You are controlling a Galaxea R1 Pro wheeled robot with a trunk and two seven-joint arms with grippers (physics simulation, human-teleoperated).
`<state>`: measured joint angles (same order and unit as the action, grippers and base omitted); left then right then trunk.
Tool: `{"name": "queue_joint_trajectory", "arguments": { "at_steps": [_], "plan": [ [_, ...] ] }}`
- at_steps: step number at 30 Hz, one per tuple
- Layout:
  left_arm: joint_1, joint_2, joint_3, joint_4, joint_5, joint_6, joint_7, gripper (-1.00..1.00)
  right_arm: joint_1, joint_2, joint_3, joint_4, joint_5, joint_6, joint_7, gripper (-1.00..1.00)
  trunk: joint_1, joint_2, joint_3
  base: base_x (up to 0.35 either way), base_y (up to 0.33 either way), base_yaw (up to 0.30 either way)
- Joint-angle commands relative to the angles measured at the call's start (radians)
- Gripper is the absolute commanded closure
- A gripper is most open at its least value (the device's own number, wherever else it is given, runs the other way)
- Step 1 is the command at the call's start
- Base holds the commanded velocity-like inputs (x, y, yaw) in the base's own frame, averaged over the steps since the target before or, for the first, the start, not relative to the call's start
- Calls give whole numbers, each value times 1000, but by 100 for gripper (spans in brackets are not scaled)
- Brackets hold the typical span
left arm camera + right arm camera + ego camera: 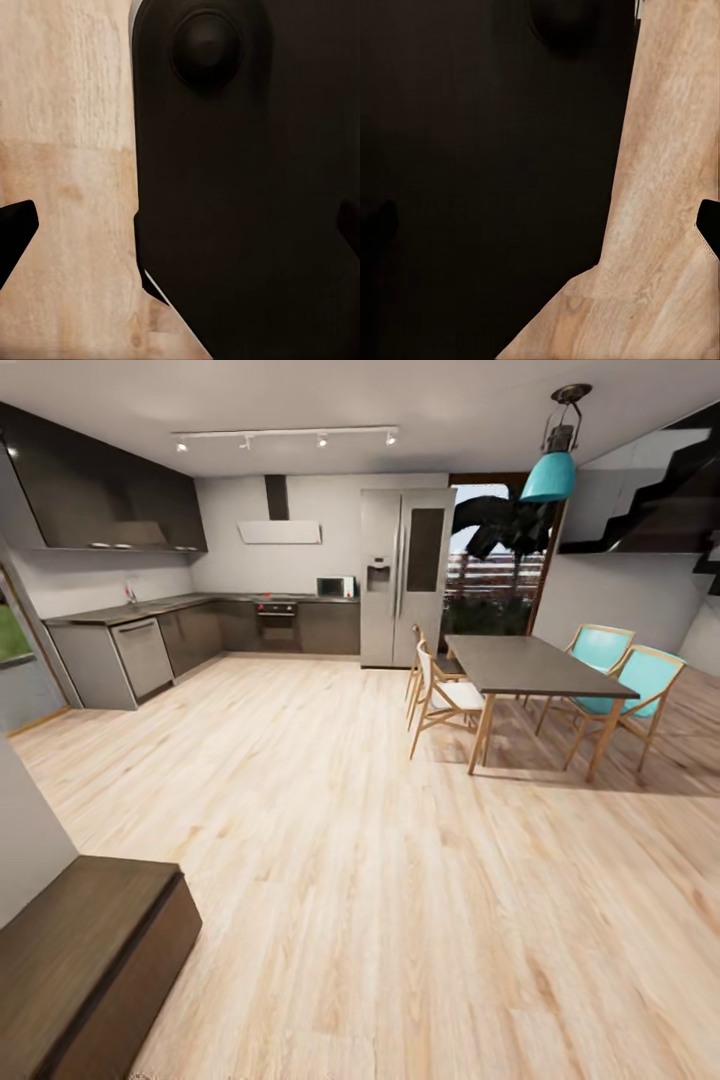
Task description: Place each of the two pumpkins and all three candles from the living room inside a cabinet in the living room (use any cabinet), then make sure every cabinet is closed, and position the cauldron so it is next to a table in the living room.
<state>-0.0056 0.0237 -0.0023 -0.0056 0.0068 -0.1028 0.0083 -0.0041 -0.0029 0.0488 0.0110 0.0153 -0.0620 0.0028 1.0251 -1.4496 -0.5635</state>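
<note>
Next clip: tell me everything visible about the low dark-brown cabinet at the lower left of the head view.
The cabinet is a long, low, boxy unit in dark brown wood-grain, with a flat bare top and plain faces with no handles visible. It appears shut; no door stands open. One corner juts toward the middle of the room, and the rest runs off the picture's lower left edge. It stands on the light plank floor, its far long side against a pale wall. Nothing rests on the visible top.

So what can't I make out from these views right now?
- Cabinet: head view, cut off by the bottom-left edge; doors can't be judged.
- Left gripper: a dark robot body hides one fingertip.
- Right gripper: likewise half lost against black.
- Microwave details: too small.
</note>
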Motion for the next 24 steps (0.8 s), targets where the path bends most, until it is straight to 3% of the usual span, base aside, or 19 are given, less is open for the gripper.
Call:
{"name": "queue_joint_trajectory", "arguments": {
  "at_steps": [1,24],
  "plan": [
    [-1,0,0,1,1,-3,1,-100,0,0,5,1,2,-4,0,-100,0,0,-1,0,0,238],
    [-1,4,-1,1,1,-3,1,-100,0,-3,3,-7,1,-4,0,-100,0,0,-14,0,0,238]
  ]
}}
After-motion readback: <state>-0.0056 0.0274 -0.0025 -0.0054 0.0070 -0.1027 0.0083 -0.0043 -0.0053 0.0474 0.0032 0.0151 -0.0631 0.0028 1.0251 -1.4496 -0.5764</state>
